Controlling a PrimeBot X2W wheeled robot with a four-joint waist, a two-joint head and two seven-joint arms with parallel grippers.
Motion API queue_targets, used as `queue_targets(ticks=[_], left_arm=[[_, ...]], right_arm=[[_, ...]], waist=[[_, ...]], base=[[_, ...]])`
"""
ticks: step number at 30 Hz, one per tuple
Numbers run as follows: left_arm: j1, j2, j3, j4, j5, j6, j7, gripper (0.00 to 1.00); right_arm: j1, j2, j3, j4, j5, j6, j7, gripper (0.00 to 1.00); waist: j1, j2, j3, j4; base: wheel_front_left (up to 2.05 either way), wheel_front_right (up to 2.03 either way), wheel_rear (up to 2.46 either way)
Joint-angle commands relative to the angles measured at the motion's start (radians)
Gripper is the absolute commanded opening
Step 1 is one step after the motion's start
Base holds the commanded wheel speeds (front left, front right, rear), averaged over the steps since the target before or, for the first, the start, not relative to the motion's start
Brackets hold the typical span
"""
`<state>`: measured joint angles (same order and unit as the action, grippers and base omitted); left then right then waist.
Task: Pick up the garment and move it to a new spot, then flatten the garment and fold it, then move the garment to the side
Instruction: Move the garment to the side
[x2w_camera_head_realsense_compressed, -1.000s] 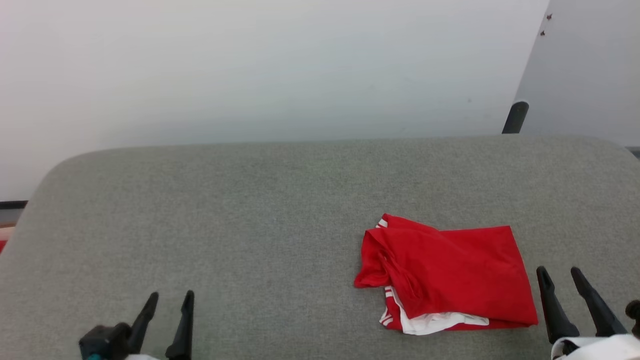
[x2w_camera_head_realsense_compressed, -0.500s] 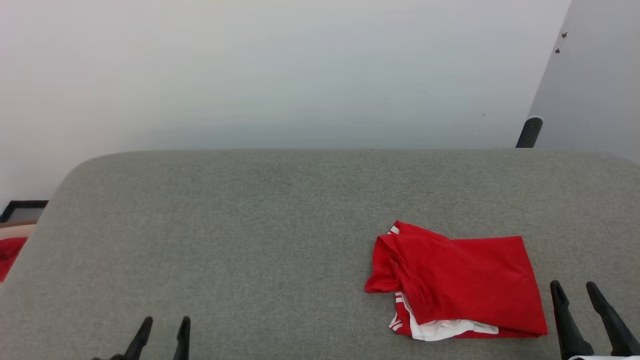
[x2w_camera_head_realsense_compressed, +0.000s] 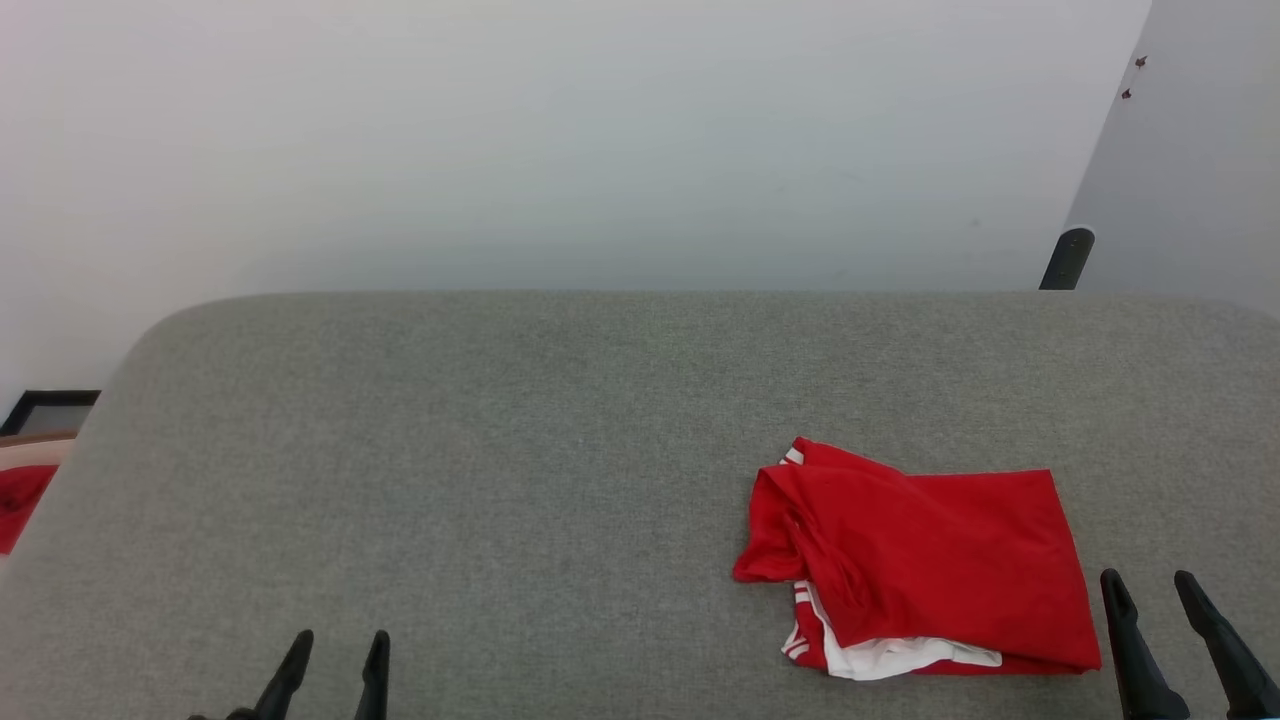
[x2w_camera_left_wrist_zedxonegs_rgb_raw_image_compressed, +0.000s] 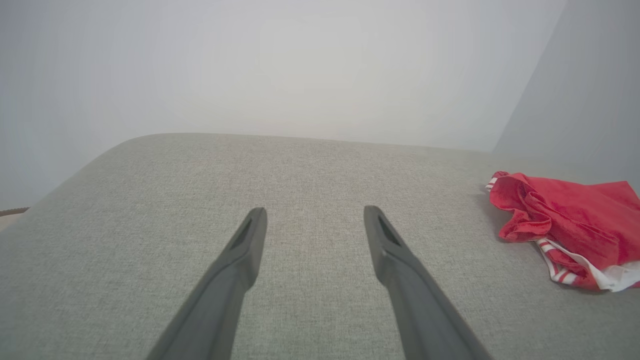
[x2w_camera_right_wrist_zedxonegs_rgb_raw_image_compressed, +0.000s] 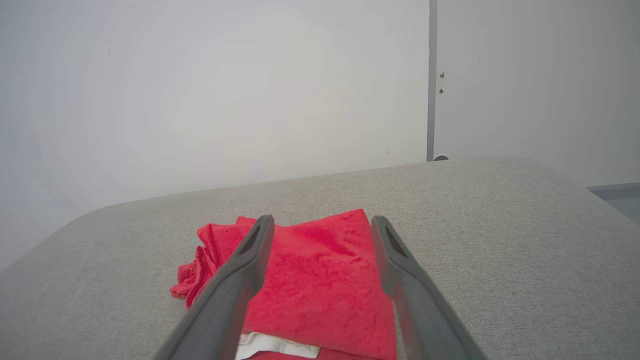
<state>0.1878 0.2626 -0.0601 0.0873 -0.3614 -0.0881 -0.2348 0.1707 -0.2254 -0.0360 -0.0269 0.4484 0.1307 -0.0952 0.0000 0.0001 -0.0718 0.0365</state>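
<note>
Plain white wall (x2w_camera_head_realsense_compressed: 500, 130) behind a grey fabric surface (x2w_camera_head_realsense_compressed: 500, 450). Near the surface's near right corner lies the garment (x2w_camera_head_realsense_compressed: 930, 560), a loose red bundle. Its long axis runs along the near edge, and a white sleeve end peeks out nearside. Just beside its right end: the right gripper (x2w_camera_head_realsense_compressed: 1148, 580), fingers spread, nothing held, cloth ahead and slightly left. Toward the near left corner, well apart: the left gripper (x2w_camera_head_realsense_compressed: 341, 640), also spread and empty. Right arm looks the likelier picker.

Bright, even, diffuse light
Soft shadow under the garment (x2w_camera_head_realsense_compressed: 930, 560) on the worktop (x2w_camera_head_realsense_compressed: 500, 480); wrist views hazy, bowed at the edges; head view sharp
</note>
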Motion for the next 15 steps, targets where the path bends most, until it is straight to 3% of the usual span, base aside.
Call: queue_targets(ticks=[1,10,15], left_arm=[[0.006,0.004,0.001,-0.002,-0.007,0.004,-0.001,1.00],[-0.003,0.005,-0.006,-0.003,-0.013,0.008,-0.003,1.00],[-0.028,-0.004,-0.017,-0.002,-0.017,0.007,-0.002,1.00]], right_arm=[[-0.003,0.004,-0.004,-0.005,-0.007,0.000,-0.003,1.00],[-0.004,0.021,-0.011,-0.008,-0.006,0.000,-0.002,1.00],[-0.070,-0.030,0.022,0.010,-0.013,0.000,0.125,1.00]], waist=[[0.0000,-0.0001,0.001,0.000],[0.0000,-0.0001,0.006,0.001],[0.0000,-0.0001,0.023,0.007]], base=[[0.00,0.00,0.00],[0.00,0.00,0.00],[0.00,0.00,0.00]])
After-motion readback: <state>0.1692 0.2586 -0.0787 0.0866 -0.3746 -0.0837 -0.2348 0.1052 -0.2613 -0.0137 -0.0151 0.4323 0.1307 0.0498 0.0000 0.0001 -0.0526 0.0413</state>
